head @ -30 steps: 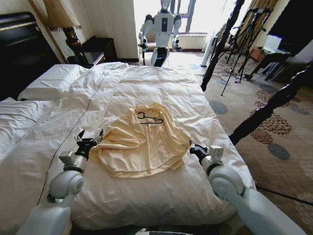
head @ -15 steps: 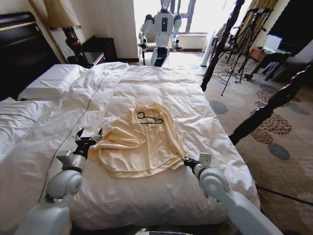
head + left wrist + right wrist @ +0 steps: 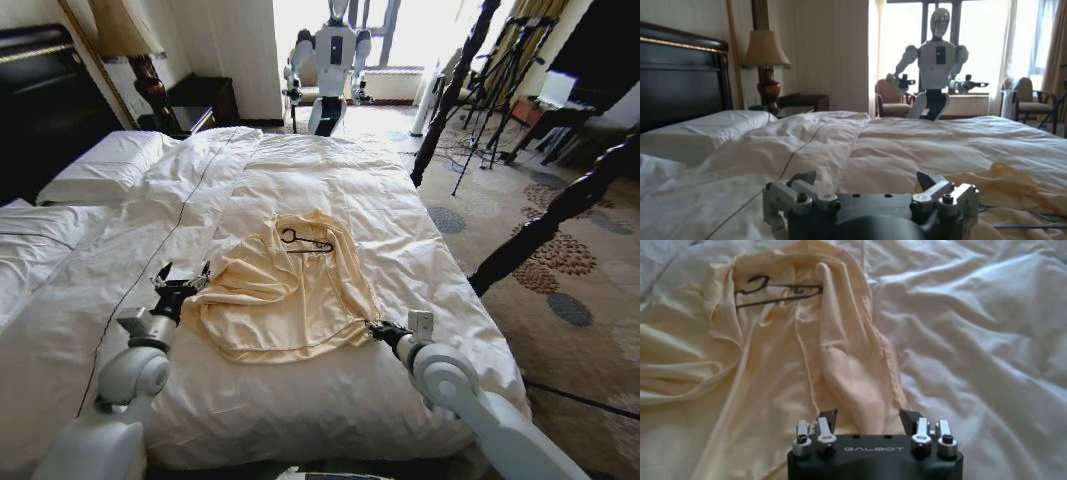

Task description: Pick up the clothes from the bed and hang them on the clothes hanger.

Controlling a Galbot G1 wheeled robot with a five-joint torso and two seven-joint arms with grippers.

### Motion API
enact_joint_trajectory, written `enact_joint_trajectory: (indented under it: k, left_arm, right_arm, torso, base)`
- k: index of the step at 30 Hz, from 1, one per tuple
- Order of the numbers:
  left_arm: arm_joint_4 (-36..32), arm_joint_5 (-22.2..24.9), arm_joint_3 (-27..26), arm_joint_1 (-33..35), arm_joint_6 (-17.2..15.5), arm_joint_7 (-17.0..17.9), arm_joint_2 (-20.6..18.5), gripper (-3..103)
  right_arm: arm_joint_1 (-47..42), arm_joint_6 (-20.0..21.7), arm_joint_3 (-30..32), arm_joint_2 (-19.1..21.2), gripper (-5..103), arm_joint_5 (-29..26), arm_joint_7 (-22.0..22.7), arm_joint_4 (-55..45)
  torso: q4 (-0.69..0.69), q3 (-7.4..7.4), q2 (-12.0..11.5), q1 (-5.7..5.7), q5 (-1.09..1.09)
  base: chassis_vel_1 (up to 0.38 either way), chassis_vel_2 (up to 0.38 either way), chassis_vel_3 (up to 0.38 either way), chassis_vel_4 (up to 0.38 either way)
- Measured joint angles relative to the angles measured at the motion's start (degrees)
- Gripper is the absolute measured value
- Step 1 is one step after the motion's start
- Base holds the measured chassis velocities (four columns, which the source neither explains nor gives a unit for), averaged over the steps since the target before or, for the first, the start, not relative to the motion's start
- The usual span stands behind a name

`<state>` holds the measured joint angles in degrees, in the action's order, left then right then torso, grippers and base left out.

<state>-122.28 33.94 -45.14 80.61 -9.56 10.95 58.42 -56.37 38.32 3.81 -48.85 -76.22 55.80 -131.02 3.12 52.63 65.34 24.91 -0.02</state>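
The cream clothes (image 3: 285, 290) lie crumpled on the bed (image 3: 330, 170), on its white duvet. The thin black clothes hanger (image 3: 305, 240) rests on the garment's far part. My left gripper (image 3: 180, 285) is open at the garment's left edge, just beside the fabric. My right gripper (image 3: 378, 330) is open low at the garment's right hem. In the right wrist view the right gripper (image 3: 868, 417) has a fold of the clothes (image 3: 760, 375) running between its spread fingers, with the clothes hanger (image 3: 777, 292) beyond. The left wrist view has the left gripper (image 3: 867, 182) open with nothing between its fingers, the clothes (image 3: 1013, 180) off to one side.
White pillows (image 3: 100, 165) and a dark headboard (image 3: 40, 100) lie to the left. Dark bed posts (image 3: 455, 80) rise on the right, with tripods (image 3: 500, 70) and patterned carpet beyond. Another robot (image 3: 330, 60) stands at the window past the bed's far end.
My right gripper has moved left and nearer, from beside the garment to its right hem, nudging the fabric edge inward. The left gripper has stayed put.
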Motion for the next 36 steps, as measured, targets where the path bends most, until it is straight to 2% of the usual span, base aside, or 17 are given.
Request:
enact_joint_trajectory:
  k: [4, 6, 7, 9, 11, 12, 13, 15, 16, 18, 19, 20, 22, 23, 26, 30, 36]
  left_arm:
    - [-0.33, 0.21, -0.04, -0.11, -0.33, 0.17, 0.22, 100]
    - [-0.36, 0.22, -0.04, -0.17, -0.39, 0.20, 0.39, 100]
    - [-0.36, 0.22, -0.04, -0.17, -0.39, 0.20, 0.39, 100]
    - [-0.36, 0.21, 0.04, -0.27, -0.41, 0.23, 0.54, 100]
    - [-0.34, 0.16, 0.26, -0.44, -0.41, 0.23, 0.55, 100]
    - [-0.18, 0.15, 0.70, -0.81, -0.48, 0.22, 0.37, 100]
    - [-0.18, 0.15, 0.70, -0.81, -0.48, 0.22, 0.37, 100]
    - [0.14, 0.10, 1.15, -1.04, -0.57, -0.04, 0.27, 100]
    - [0.14, 0.10, 1.15, -1.04, -0.57, -0.04, 0.27, 100]
    - [1.04, 0.02, 2.15, -1.74, -0.54, -0.49, 0.21, 100]
    - [1.04, 0.02, 2.15, -1.74, -0.54, -0.49, 0.21, 100]
    - [2.07, -0.03, 3.73, -2.95, -0.53, -0.84, -0.24, 100]
    - [2.92, -0.16, 4.99, -3.62, -0.38, -1.60, -0.54, 100]
    - [2.92, -0.16, 4.99, -3.62, -0.38, -1.60, -0.54, 100]
    - [3.50, -0.91, 4.97, -2.96, 0.24, -2.14, 0.24, 100]
    - [3.64, -1.44, 4.92, -2.79, 0.46, -2.16, 0.76, 100]
    - [3.64, -1.67, 4.93, -2.75, 0.47, -2.14, 1.11, 100]
  right_arm:
    - [6.71, 0.31, -0.03, 1.75, 78, -1.08, 0.05, 0.75]
    - [10.45, 0.62, -0.44, 1.85, 89, 0.48, -2.34, 4.51]
    - [10.45, 0.62, -0.44, 1.85, 89, 0.48, -2.34, 4.51]
    - [16.90, -0.59, -1.84, 0.62, 94, 7.57, -12.76, 14.43]
    - [21.01, -3.64, -3.71, -0.89, 99, 13.04, -20.70, 22.14]
    - [24.60, -6.96, -5.74, -2.46, 100, 16.55, -27.24, 29.59]
    - [24.60, -6.96, -5.74, -2.46, 100, 16.55, -27.24, 29.59]
    - [30.94, -11.95, -8.89, -6.26, 100, 21.24, -39.94, 41.61]
    - [30.94, -11.95, -8.89, -6.26, 100, 21.24, -39.94, 41.61]
    - [35.15, -15.99, -10.37, -9.34, 100, 26.54, -48.09, 50.03]
    - [35.15, -15.99, -10.37, -9.34, 100, 26.54, -48.09, 50.03]
    - [36.59, -18.11, -10.41, -10.62, 100, 29.61, -51.42, 53.83]
    - [39.13, -20.42, -10.47, -12.96, 100, 33.64, -54.13, 59.90]
    - [39.13, -20.42, -10.47, -12.96, 100, 33.64, -54.13, 59.90]
    - [44.54, -24.03, -10.25, -19.52, 100, 37.94, -56.23, 73.33]
    - [47.77, -25.62, -9.97, -24.77, 100, 39.83, -59.71, 82.03]
    - [49.76, -26.63, -9.59, -30.84, 100, 42.20, -61.46, 88.85]
  torso:
    - [0.00, 0.00, 0.00, 0.00, -0.02]
    - [0.01, 0.00, 0.00, 0.00, 0.00]
    - [0.01, 0.00, 0.00, 0.00, 0.00]
    - [-0.01, 0.00, 0.00, 0.00, -0.01]
    - [-0.04, 0.01, 0.00, 0.01, 0.01]
    - [-0.03, 0.02, -0.01, 0.01, 0.00]
    - [-0.03, 0.02, -0.01, 0.01, 0.00]
    - [0.02, 0.02, 0.00, 0.01, 0.00]
    - [0.02, 0.02, 0.00, 0.01, 0.00]
    - [-0.08, 0.02, 0.00, 0.01, 0.01]
    - [-0.08, 0.02, 0.00, 0.01, 0.01]
    - [-0.07, 0.02, -0.01, 0.01, -0.03]
    - [0.07, 0.02, 0.00, 0.01, -0.04]
    - [0.07, 0.02, 0.00, 0.01, -0.04]
    - [0.01, 0.01, 0.00, 0.00, 0.00]
    - [-0.04, 0.01, 0.00, 0.01, -0.04]
    - [-0.01, 0.00, 0.00, 0.00, -0.01]
  base:
    - [0.000, 0.000, 0.000, 0.000]
    - [0.000, 0.000, 0.000, 0.000]
    - [0.000, 0.000, 0.000, 0.000]
    - [0.000, 0.000, 0.000, 0.000]
    - [0.000, 0.000, 0.000, 0.000]
    - [0.000, 0.000, 0.000, 0.000]
    - [0.000, 0.000, 0.000, 0.000]
    - [0.000, 0.000, 0.000, 0.000]
    - [0.000, 0.000, 0.000, 0.000]
    - [0.000, 0.000, 0.000, 0.000]
    - [0.000, 0.000, 0.000, 0.000]
    - [0.000, 0.000, 0.000, 0.000]
    - [0.000, 0.000, 0.000, 0.000]
    - [0.000, 0.000, 0.000, 0.000]
    - [0.000, 0.000, 0.000, 0.000]
    - [0.000, 0.000, 0.000, 0.000]
    - [0.000, 0.000, 0.000, 0.000]
